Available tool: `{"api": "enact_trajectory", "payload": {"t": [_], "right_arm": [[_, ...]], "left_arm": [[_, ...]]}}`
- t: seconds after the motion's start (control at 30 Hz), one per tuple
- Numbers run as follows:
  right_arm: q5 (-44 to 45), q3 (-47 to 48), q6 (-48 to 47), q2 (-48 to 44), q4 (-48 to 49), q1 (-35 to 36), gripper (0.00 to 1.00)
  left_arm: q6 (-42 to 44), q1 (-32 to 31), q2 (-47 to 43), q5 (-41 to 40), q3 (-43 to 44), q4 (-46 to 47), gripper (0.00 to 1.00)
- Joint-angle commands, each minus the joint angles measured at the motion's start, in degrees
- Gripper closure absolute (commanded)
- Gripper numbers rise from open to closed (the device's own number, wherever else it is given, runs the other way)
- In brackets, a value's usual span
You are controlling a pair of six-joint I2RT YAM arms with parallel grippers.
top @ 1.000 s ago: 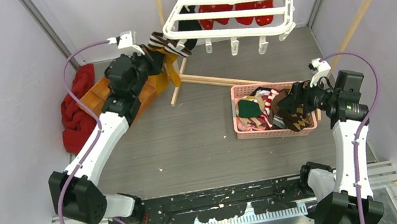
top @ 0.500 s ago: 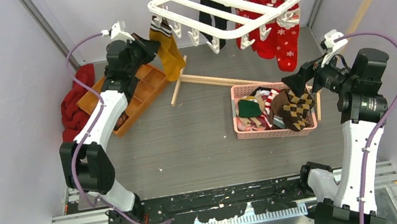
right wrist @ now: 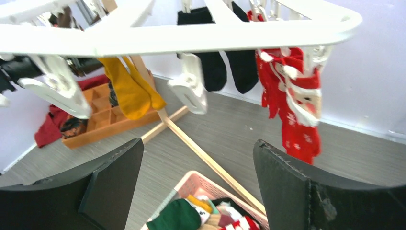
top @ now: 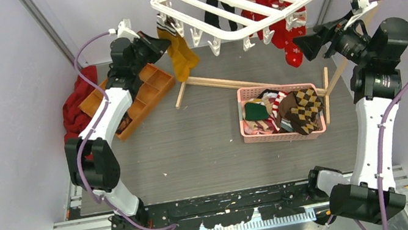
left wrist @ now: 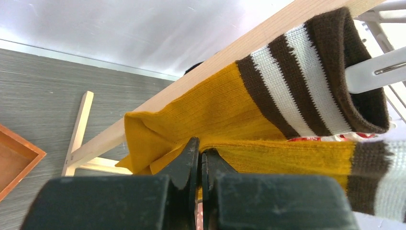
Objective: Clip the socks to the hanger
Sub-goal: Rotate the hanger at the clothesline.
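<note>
While the left hand [left wrist: 200, 155] is pinched tight on the mustard sock [left wrist: 215, 112] up at the left corner of the white hanger [top: 237, 8], the striped cuff looks to be sitting in a clip [left wrist: 376, 72], though I can't tell how well it's bitten. If that hand tugs away before letting go, I reckon it drags the cuff out or sets the frame swinging, and the right hand [right wrist: 197, 146], spread wide and empty near the other end, isn't steadying anything. More socks, the argyle sock [top: 304, 108] included, sit in the pink basket [top: 282, 135] on the surface [top: 204, 133].
</note>
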Motion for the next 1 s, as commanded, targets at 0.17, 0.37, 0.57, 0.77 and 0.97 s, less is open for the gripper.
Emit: {"api": "enact_trajectory", "payload": {"t": [0.17, 0.37, 0.57, 0.77, 0.97], "right_arm": [[5.73, 2.40, 7.94, 2.89, 10.67, 5.44, 0.15], [9.21, 4.32, 4.82, 5.72, 11.14, 6.04, 0.17], [8.74, 5.68, 3.15, 9.46, 14.36, 6.43, 0.18], [6.89, 7.16, 3.68, 11.96, 20.16, 7.89, 0.21], [5.75, 7.40, 4.60, 12.37, 22.81, 9.11, 0.53]], "left_arm": [[-2.86, 0.40, 1.42, 3.53, 3.11, 3.51, 1.00], [-4.16, 0.40, 2.30, 4.14, 3.53, 4.09, 1.00], [-5.00, 0.35, 3.10, 4.81, 4.46, 4.04, 1.00], [-5.27, 0.34, 3.69, 4.99, 5.62, 3.53, 1.00], [-5.36, 0.34, 3.75, 5.30, 5.67, 3.39, 1.00]]}}
